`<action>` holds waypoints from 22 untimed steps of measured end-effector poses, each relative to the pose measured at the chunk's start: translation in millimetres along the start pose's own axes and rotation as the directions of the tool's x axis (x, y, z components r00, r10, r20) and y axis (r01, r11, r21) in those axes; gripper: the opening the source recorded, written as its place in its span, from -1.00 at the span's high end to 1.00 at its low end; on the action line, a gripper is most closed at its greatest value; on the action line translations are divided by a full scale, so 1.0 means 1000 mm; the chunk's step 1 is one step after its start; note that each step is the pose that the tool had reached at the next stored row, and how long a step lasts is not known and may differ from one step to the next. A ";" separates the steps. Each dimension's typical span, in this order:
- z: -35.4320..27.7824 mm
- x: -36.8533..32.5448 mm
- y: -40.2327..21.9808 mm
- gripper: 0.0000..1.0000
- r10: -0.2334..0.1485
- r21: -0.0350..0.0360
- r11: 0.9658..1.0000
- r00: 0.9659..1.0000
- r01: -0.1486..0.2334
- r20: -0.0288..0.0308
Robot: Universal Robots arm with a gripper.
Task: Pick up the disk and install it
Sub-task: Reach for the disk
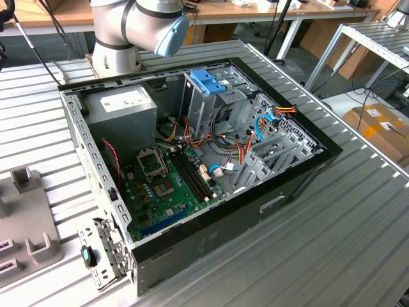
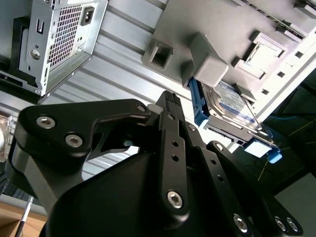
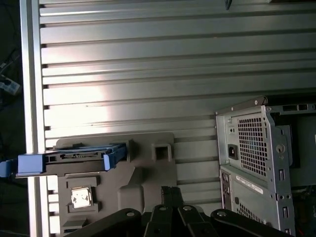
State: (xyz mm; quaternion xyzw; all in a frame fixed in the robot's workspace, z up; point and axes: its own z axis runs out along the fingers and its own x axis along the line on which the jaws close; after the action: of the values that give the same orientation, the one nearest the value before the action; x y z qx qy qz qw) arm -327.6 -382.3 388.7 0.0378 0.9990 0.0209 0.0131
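Nearest in the exterior view, on that view's left, sat the grey fixture (image 1: 29,224) on the ribbed table (image 1: 332,243). Between it and the near corner of the computer case (image 1: 211,246) lay a metal bracket (image 1: 105,256). The case lay open, and there was the green motherboard (image 1: 163,192) on its floor, cables trailing over it! Farther in, the grey power supply (image 1: 121,109) sat in the far corner on the view's left. The drive cage (image 1: 204,105) stood beside it, with a blue latch (image 1: 208,81) on top. Behind the case, the arm (image 1: 137,22) rose from its base.

Over to the wrist cameras. In both wrist views the gripper (image 3: 170,190) (image 2: 170,96) hovered over the fixture, jaws looking pressed together with nothing between them. And the disk (image 3: 69,162) (image 2: 229,106)? It stood on edge in a slot of the fixture, outside the case, with light blue rails along its edges. Its label face showed in the second wrist view. Gripper and disk were apart, no contact. Beyond the fixture, across a strip of bare table, stood the case's rear panel (image 3: 252,143) with its perforated grille.
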 end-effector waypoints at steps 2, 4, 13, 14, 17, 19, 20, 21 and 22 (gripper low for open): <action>0.0000 0.0001 0.0000 0.79 0.000 0.000 1.000 1.000 0.000 0.000; 0.0000 0.0001 0.0000 0.79 0.000 0.000 1.000 1.000 0.000 0.000; -0.0001 0.0039 -0.0003 0.79 0.000 0.000 1.000 1.000 0.000 0.000; -0.0001 0.0046 -0.0003 0.79 0.000 0.000 1.000 1.000 0.000 0.000; -0.0002 0.0074 -0.0006 0.79 0.000 0.000 1.000 1.000 0.000 0.000; -0.0002 0.0088 -0.0007 0.79 0.000 0.000 1.000 1.000 0.000 0.000; -0.0002 0.0088 -0.0007 0.79 0.000 0.000 1.000 1.000 0.000 0.000; -0.0002 0.0088 -0.0007 0.79 0.000 0.000 1.000 1.000 0.000 0.000; -0.0002 0.0089 -0.0007 0.79 0.000 0.000 1.000 1.000 0.000 0.000</action>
State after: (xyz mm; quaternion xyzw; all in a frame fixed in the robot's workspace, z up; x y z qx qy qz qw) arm -336.5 -382.3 388.6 0.0378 0.9990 0.0209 0.0131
